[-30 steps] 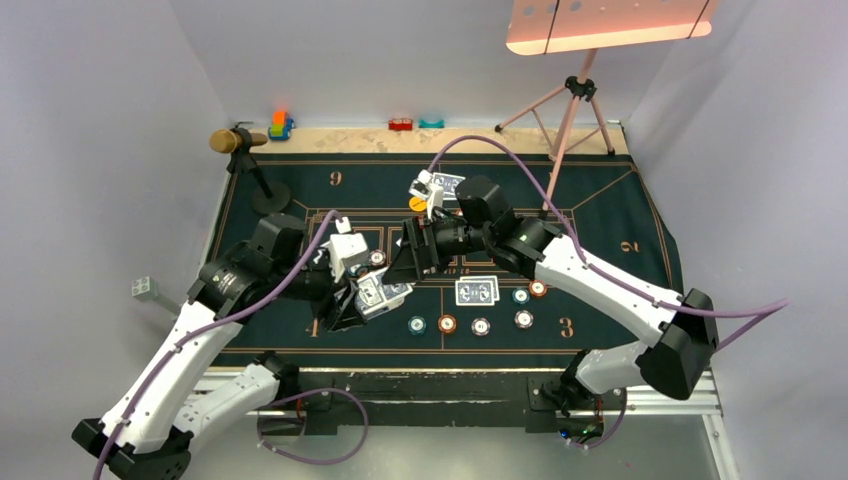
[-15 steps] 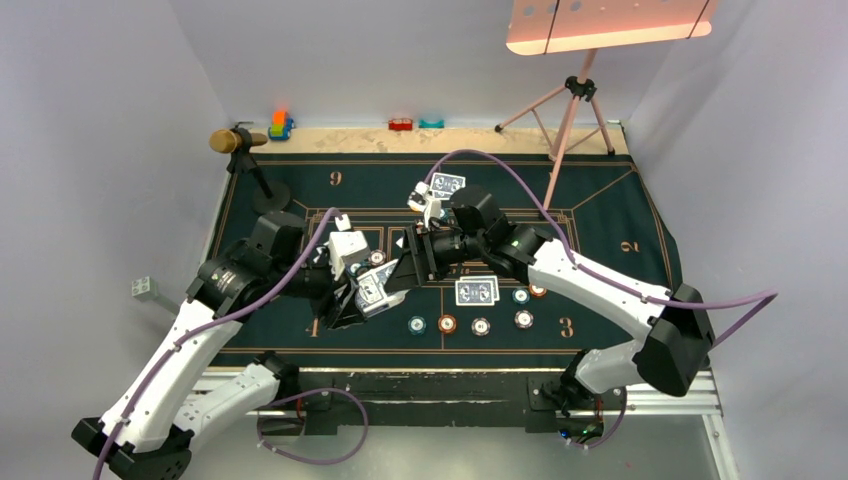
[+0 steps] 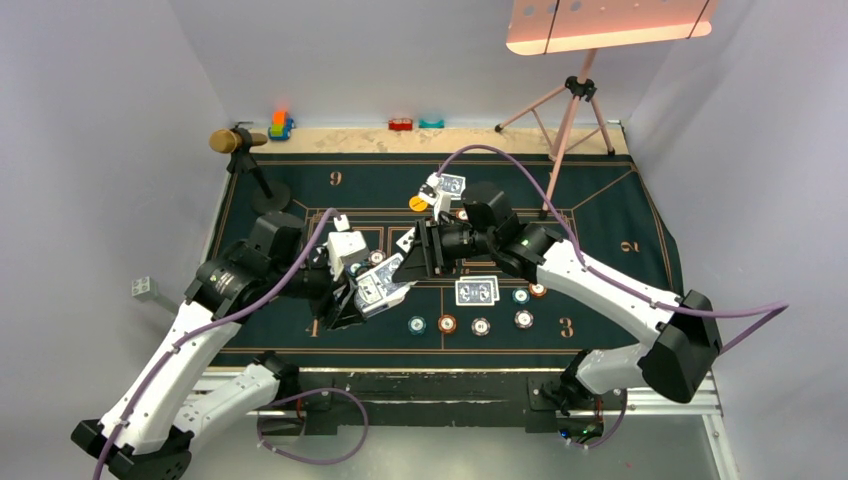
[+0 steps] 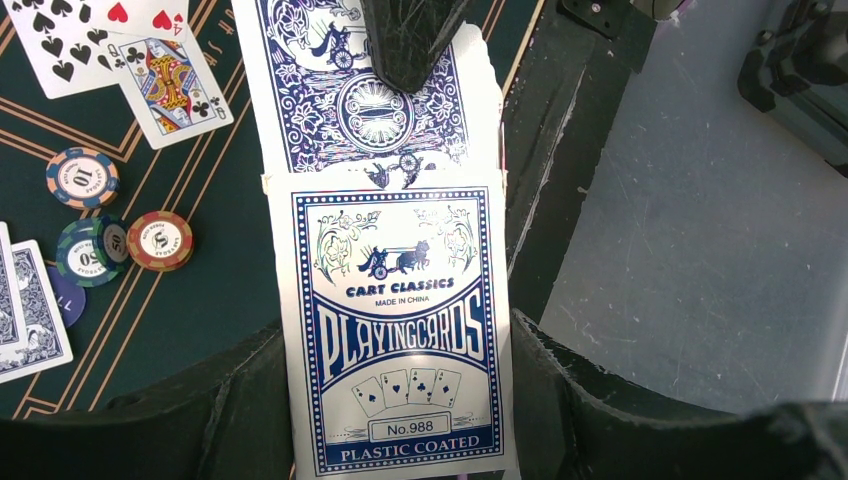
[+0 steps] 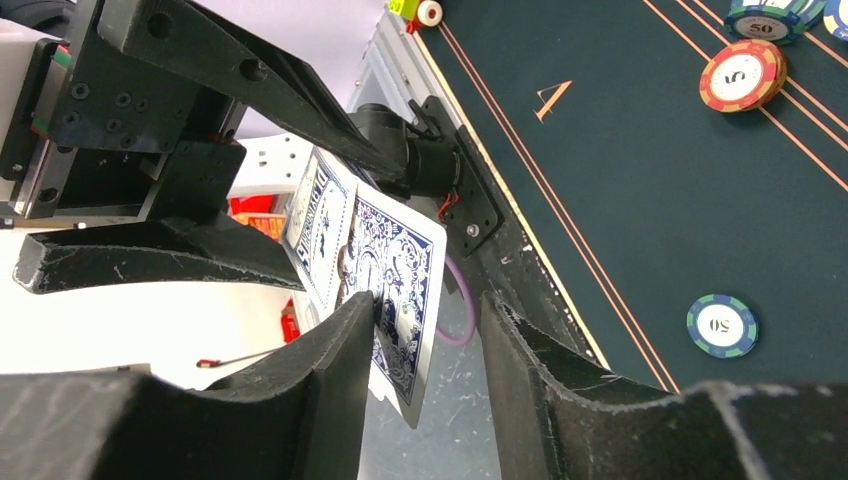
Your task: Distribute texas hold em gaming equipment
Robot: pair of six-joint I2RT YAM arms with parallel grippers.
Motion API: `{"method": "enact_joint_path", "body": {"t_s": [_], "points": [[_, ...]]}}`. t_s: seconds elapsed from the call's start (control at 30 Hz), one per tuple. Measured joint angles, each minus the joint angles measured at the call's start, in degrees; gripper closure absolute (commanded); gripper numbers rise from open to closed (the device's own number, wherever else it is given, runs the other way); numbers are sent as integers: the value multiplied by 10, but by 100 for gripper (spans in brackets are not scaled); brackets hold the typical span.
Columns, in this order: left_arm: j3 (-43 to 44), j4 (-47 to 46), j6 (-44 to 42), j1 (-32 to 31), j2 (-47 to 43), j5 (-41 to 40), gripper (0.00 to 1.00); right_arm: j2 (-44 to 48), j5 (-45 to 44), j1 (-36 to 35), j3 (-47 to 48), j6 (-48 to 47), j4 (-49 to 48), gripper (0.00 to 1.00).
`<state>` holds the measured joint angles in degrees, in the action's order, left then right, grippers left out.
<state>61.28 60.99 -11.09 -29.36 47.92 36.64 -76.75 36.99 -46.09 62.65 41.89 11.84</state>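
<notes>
Two tools, one card box, one card poking from it. Far left in the left wrist view, flat on the dark green mat [image 3: 600, 215]: three face-up cards [image 4: 170, 80], four chips [image 4: 160, 240] and one navy disc [image 4: 65, 295]. Next, left tool [image 4: 395, 330] clamped tight on the card box [image 4: 400, 250], one finger on each long edge. Printed face toward the wrist camera, long axis running straight out along the fingers, open end away from the wrist and aimed at the right tool. Held in the air over the near-left part of the mat, clear of the counter. One blue-backed card [image 5: 400, 270] sticking out of that open end, in line with the box. One lone chip [image 3: 377, 257] on the mat just beyond. Right tool [image 5: 428, 305] half open and astride the card's free end, one finger touching the card and the other just apart, with no firm pinch to be seen. Further right, flat on the mat: two face-down cards [image 3: 477, 291] overlapping. Four chips in a row [image 3: 447, 323] nearer the arms' bases. Two more chips [image 3: 538, 290] just right of the pair.
</notes>
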Motion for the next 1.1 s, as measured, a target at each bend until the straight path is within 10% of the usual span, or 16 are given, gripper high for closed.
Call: {"method": "enact_joint_path", "body": {"t_s": [0.8,1.1], "points": [[0,5,1,0,-6,0,79,47,-32,27,0,-4,15,100],[0,5,1,0,-9,5,79,82,-35,62,9,2,23,100]]}}
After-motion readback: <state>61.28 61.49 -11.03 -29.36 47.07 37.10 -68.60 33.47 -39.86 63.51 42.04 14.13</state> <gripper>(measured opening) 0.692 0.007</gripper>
